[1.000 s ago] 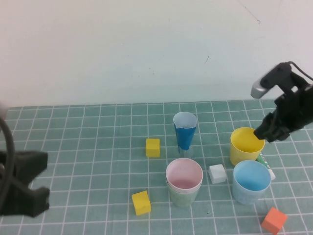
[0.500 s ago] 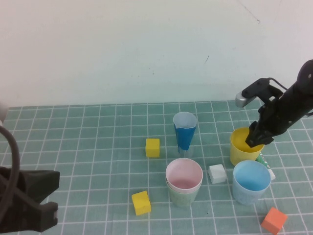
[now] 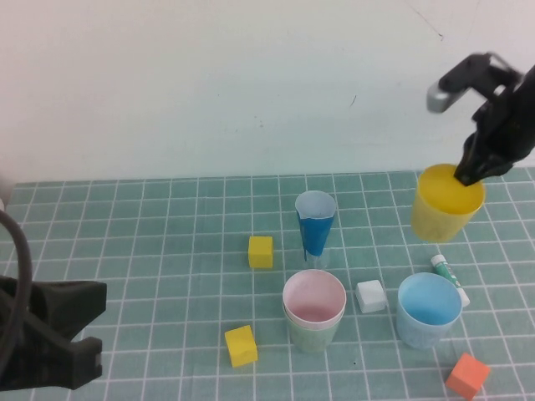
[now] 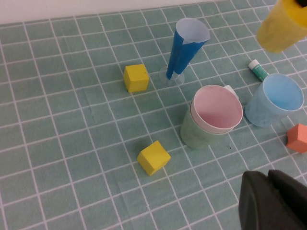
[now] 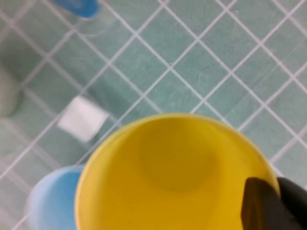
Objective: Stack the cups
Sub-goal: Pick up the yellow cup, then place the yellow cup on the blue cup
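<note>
Yellow cup [image 3: 446, 205] pinched at rim by right gripper [image 3: 475, 173], raised off table, left gripper [image 3: 60, 336] pressed together, high above table near left, no readable writing.

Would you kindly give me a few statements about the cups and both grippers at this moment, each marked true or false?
1. The right gripper holds the yellow cup by its rim, clear of the table. True.
2. The pink cup sits nested in the pale green cup. True.
3. The light blue cup lies on its side. False: it stands upright.
4. The left gripper grips a yellow cube. False: it is shut on nothing, high above the table's near left.
</note>
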`<state>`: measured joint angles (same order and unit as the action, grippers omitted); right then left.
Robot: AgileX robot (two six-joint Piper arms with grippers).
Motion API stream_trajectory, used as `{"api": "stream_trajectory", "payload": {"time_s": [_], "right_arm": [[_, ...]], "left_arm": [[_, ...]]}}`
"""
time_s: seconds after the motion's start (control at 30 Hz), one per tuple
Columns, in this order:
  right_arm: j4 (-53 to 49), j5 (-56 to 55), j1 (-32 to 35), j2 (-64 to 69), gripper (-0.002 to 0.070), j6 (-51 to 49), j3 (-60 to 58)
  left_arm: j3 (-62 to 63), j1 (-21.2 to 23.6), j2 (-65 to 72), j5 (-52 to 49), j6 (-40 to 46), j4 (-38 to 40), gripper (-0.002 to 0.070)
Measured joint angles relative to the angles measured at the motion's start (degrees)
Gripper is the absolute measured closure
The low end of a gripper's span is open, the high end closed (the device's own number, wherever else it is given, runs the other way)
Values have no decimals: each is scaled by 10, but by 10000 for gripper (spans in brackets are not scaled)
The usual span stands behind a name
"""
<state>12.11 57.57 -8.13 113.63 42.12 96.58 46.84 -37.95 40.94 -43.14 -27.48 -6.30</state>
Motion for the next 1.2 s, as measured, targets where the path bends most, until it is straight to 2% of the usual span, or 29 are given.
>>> {"api": "stream_trajectory", "payload": {"time_s": [0.13, 0.23, 0.53, 0.8, 1.2], "right_arm": [[-1, 53, 0, -71, 660, -6, -17], [0, 58, 0, -114, 660, -6, -80], [73, -81, 0, -152, 660, 43, -281], [90, -148, 0, -152, 660, 54, -290], [92, -156, 0, -108, 660, 59, -291]], "left_arm": [[0, 0, 0, 2, 2, -2, 676], [0, 0, 0, 4, 5, -7, 676], [0, 0, 0, 26, 17, -13, 676], [0, 0, 0, 40, 17, -16, 676], [0, 0, 0, 40, 17, -16, 676]]}}
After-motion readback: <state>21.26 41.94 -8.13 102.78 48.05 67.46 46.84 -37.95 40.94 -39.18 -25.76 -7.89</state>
